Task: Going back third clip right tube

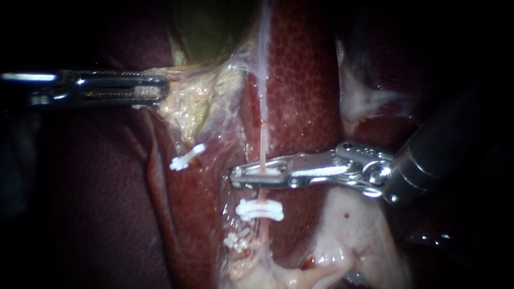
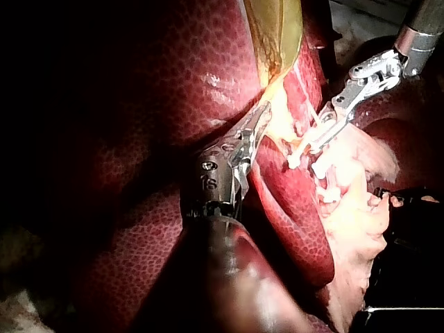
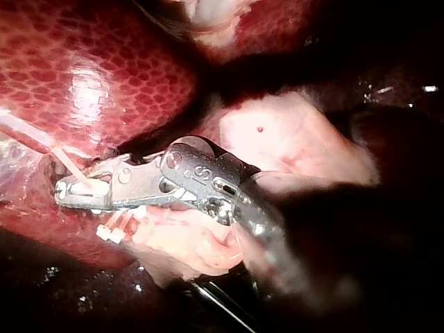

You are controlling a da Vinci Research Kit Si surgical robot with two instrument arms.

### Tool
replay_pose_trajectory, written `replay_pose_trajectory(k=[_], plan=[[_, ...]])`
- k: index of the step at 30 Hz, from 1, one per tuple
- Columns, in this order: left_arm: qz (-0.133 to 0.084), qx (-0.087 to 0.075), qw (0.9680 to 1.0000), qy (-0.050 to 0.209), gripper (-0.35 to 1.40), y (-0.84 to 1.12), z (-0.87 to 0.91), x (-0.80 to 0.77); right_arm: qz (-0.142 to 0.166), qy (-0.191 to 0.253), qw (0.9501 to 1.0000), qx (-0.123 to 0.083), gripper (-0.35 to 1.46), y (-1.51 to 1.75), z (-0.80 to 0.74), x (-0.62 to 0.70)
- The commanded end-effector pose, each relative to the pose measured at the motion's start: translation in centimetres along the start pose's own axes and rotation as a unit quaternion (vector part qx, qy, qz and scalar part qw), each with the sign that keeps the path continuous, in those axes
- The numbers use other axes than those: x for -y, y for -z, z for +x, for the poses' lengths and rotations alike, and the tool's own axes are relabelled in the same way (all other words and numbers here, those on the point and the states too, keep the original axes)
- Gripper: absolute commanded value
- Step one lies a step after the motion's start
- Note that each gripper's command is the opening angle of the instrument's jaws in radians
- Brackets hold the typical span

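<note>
**Endoscope view.**
- Right instrument (image 1: 241, 176): hand closed to a narrow slit on the third clip (image 1: 265, 172), which sits across the right tube (image 1: 263, 128).
- Just beside the hand on the same tube is a seated clip (image 1: 259, 210), with a further clip (image 1: 237, 242) beyond it.
- Left instrument (image 1: 152, 88): hand clamped on pale tissue (image 1: 187, 101) at the foot of the gallbladder (image 1: 214, 27), well apart from the right hand.

**Left wrist view.**
- Left instrument (image 2: 262, 118): jaws together on the pale tissue, with the gallbladder (image 2: 277, 35) ahead of the hand.
- Right instrument (image 2: 305, 149): works beside it.

**Right wrist view.**
- Right instrument (image 3: 73, 191): the right tube (image 3: 66, 163) runs into the hand from the liver (image 3: 104, 69).
- The seated clip (image 3: 111, 232) lies just under the hand.

**Step (judged).** The third clip looks placed and the withdrawal has not begun.

**Next move.**
- Part the jaws enough to clear the clip.
- Draw straight back along the shaft (no sideways drag on the tube).
</note>
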Motion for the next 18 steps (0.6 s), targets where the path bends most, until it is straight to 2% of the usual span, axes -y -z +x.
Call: replay_pose_trajectory(k=[1,10,12,13,14,16,18], plan=[[0.0,0.0,1.0,0.0,-0.15,0.0,0.0,0.0,-0.001,0.001,1.0,0.0,-0.35,0.0,0.0,0.0],[0.0,0.0,1.0,0.0,-0.15,0.0,0.0,0.0,-0.002,0.006,1.0,0.006,-0.35,0.0,0.0,0.02],[0.0,0.0,1.0,0.0,-0.15,0.0,0.0,0.0,-0.004,0.081,0.9967,0.001,0.08,-0.02,0.0,0.04],[0.0,0.0,1.0,0.0,-0.15,0.0,0.0,0.0,-0.01,0.087,0.9961,-0.008,0.36,-0.05,0.02,0.03],[0.0,0.0,1.0,0.0,-0.15,0.0,0.0,0.0,-0.012,0.087,0.996,-0.014,0.53,-0.08,0.03,0.02],[0.0,0.0,1.0,0.0,-0.15,-0.01,0.0,0.0,-0.027,0.087,0.9953,-0.031,0.6,-0.14,0.04,0.0],[0.0,0.0,1.0,0.0,-0.15,-0.01,0.0,0.0,-0.028,0.093,0.9946,-0.034,0.6,-0.15,0.04,-0.01]])
